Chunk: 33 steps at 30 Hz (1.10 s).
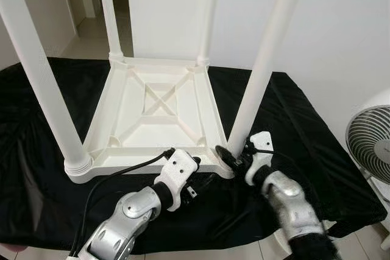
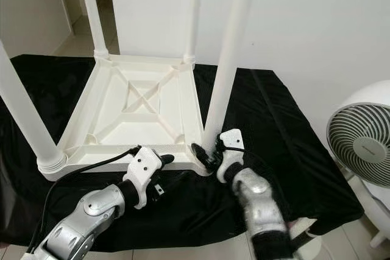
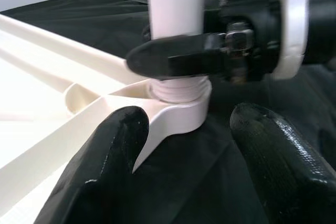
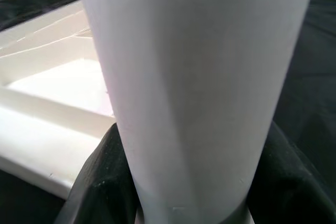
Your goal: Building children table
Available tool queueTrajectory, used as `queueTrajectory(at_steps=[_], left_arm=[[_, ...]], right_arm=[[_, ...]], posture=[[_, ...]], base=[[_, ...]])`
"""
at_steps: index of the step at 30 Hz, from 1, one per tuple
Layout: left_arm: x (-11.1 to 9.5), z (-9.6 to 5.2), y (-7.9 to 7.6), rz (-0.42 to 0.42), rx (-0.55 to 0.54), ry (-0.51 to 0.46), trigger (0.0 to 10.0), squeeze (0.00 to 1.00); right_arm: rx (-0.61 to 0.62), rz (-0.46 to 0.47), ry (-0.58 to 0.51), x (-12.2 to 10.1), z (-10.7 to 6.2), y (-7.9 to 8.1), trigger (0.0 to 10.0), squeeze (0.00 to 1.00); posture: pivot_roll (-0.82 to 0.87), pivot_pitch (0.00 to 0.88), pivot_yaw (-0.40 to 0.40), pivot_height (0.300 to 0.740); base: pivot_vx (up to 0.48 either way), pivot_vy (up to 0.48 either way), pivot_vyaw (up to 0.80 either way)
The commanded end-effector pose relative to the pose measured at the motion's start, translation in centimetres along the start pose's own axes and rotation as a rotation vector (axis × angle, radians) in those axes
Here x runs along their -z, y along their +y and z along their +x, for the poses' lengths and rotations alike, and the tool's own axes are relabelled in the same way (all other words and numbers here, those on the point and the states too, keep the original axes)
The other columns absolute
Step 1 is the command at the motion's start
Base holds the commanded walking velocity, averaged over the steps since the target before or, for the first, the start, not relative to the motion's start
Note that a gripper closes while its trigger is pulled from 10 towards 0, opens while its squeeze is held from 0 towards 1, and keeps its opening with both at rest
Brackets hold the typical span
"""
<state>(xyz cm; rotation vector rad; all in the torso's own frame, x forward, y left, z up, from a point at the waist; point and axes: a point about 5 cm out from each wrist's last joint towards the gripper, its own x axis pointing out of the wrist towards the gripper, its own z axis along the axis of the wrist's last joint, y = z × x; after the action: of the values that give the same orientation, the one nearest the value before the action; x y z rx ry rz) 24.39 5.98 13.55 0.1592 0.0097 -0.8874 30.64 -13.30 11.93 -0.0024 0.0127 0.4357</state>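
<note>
Black fingers, right gripper (image 1: 234,158): clamped round the near right leg (image 1: 262,65) just above its socket.
Leg axis: upright, slightly tilted.
Left gripper (image 3: 181,145): spread open, empty, beside that corner of the upturned table top (image 1: 152,111).

A black cloth (image 1: 292,120) covers the counter, draping over its edges in soft wrinkles, while a white fan (image 2: 364,144) with a round grille stands on the pale floor (image 1: 91,35) just beside the counter's right end, and a plain white wall (image 1: 341,35) rises behind.
</note>
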Motion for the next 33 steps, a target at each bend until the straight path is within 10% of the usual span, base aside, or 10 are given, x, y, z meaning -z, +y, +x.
queueTrajectory(at_steps=[1,5,13,14,19,20,32,33], left_arm=[[0.0,0.1,-0.7,0.002,0.081,0.007,10.0,0.00],[0.0,0.1,-0.7,0.003,0.084,0.007,10.0,0.00],[0.1,0.2,-0.8,0.008,0.083,0.012,10.0,0.00],[0.1,0.2,-0.7,0.011,0.080,0.012,10.0,0.00],[0.0,0.1,-0.5,0.013,0.074,0.012,10.0,0.00],[0.1,0.1,-0.5,0.012,0.073,0.013,10.0,0.00],[0.0,0.2,-0.3,0.011,0.067,0.013,10.0,0.00],[0.0,0.1,-0.3,0.011,0.068,0.013,10.0,0.00]], right_arm=[[0.119,0.006,0.049,0.7,-0.2,-0.5,0.0,0.00],[0.355,0.062,0.038,0.8,0.0,1.0,0.0,0.00],[0.310,0.111,0.048,0.6,0.6,2.6,0.0,0.00],[0.316,0.115,0.057,0.6,0.5,2.6,10.0,0.00],[0.304,0.122,0.054,0.3,0.6,2.7,10.0,0.04],[0.308,0.128,0.042,0.1,0.6,2.5,10.0,1.00],[0.003,-0.027,0.027,-1.5,-0.2,-2.8,10.0,1.00],[-0.060,-0.062,0.031,-1.6,-0.4,-2.9,10.0,0.00]], posture=[[0.01,0.006,-0.053,0.740],[0.01,0.008,-0.055,0.740],[0.02,0.013,-0.055,0.740],[0.02,0.015,-0.055,0.740],[0.02,0.016,-0.052,0.740],[0.02,0.016,-0.051,0.740],[0.01,0.024,-0.043,0.740],[0.01,0.025,-0.043,0.740]], base=[[0.000,0.000,0.00],[0.000,0.000,0.00],[0.000,0.000,0.00],[0.000,0.000,0.00],[0.000,0.000,0.00],[0.000,0.000,0.00],[0.000,0.000,0.00],[0.000,0.000,0.00]])
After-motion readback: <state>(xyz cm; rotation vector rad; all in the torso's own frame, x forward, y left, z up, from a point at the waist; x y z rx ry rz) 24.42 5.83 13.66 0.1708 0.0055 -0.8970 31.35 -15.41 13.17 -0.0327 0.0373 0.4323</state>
